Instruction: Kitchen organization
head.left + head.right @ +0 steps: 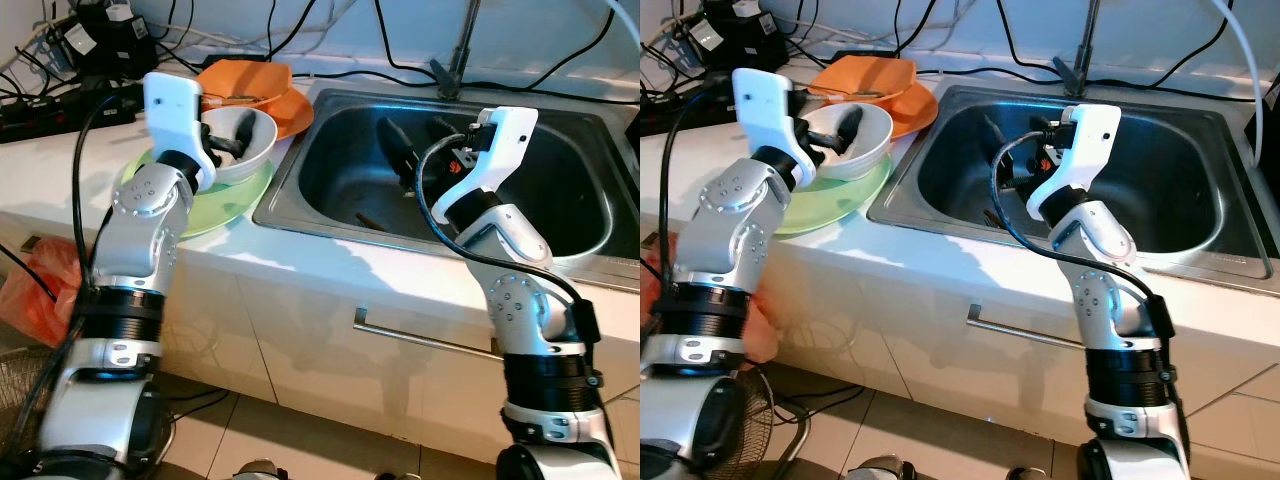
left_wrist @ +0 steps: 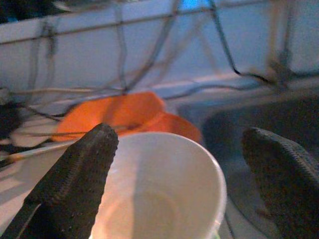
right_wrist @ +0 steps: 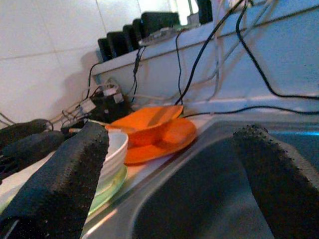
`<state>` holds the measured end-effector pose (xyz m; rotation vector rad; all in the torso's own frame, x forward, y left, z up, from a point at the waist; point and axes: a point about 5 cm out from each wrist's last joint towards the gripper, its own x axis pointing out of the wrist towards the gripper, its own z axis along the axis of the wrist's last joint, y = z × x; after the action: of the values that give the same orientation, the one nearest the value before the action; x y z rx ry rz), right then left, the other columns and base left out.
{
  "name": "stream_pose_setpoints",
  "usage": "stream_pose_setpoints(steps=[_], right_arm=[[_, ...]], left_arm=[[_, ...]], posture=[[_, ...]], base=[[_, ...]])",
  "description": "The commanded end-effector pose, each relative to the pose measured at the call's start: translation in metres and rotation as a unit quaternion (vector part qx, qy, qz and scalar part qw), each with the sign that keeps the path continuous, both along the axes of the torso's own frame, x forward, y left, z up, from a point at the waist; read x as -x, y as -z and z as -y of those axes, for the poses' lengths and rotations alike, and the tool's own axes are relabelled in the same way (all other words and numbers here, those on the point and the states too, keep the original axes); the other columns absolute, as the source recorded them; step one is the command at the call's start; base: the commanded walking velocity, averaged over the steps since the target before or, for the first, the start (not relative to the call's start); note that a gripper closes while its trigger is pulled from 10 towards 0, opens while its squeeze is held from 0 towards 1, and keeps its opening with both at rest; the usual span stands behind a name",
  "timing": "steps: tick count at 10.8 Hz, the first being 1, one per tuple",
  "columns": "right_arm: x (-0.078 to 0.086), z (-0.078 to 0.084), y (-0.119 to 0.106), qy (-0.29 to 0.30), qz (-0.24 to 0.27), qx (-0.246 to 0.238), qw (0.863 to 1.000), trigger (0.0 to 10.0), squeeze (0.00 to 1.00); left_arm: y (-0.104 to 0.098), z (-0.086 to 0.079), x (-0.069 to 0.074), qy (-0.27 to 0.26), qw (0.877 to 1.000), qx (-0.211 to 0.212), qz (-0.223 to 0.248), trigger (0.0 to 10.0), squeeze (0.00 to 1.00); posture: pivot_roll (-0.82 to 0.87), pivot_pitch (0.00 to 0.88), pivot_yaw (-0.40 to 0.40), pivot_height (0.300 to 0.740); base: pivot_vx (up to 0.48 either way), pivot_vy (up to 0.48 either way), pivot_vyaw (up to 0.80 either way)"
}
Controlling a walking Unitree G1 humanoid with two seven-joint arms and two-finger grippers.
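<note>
Broadly, we see a stainless sink (image 1: 560, 250) set in a white counter (image 1: 60, 170), our right gripper (image 1: 400, 155) held over the basin with fingers spread on nothing. Beside it, a white bowl (image 1: 250, 150) sits on a green plate (image 1: 215, 205), near orange dishes (image 1: 270, 95). Our left gripper (image 1: 228, 140) is held above the bowl, fingers (image 2: 75, 184) spread; gripping it off-centre could tip the bowl or slide the plate toward the counter edge.

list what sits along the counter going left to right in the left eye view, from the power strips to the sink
power strips and cables → green plate with the white bowl on it, left gripper held over the bowl → orange dishes → steel sink, right gripper open over its basin
</note>
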<state>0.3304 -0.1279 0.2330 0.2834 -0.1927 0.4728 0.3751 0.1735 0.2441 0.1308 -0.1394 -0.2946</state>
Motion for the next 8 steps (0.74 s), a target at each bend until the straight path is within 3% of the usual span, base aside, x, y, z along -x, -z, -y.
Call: stream_pose_setpoints(steps=[1, 5, 8], right_arm=[[0.004, -0.001, -0.001, -0.016, -0.003, -0.003, 1.000, 10.0, 0.00], [0.016, 0.006, 0.016, -0.026, -0.038, 0.026, 0.999, 10.0, 0.00], [0.022, 0.003, 0.019, -0.030, -0.044, 0.035, 0.998, 10.0, 0.00]], left_arm=[[-0.007, 0.005, 0.000, 0.024, 1.000, -0.020, 0.001, 10.0, 0.00], [0.011, 0.001, 0.011, 0.050, 0.996, -0.064, -0.029, 10.0, 0.00], [0.020, -0.009, 0.011, 0.054, 0.988, -0.141, -0.045, 10.0, 0.00]], posture=[[0.15, 0.115, 0.061, 0.740], [0.16, 0.153, 0.030, 0.740], [0.14, 0.180, 0.031, 0.740]], base=[[0.000, 0.000, 0.00], [0.000, 0.000, 0.00], [0.000, 0.000, 0.00]])
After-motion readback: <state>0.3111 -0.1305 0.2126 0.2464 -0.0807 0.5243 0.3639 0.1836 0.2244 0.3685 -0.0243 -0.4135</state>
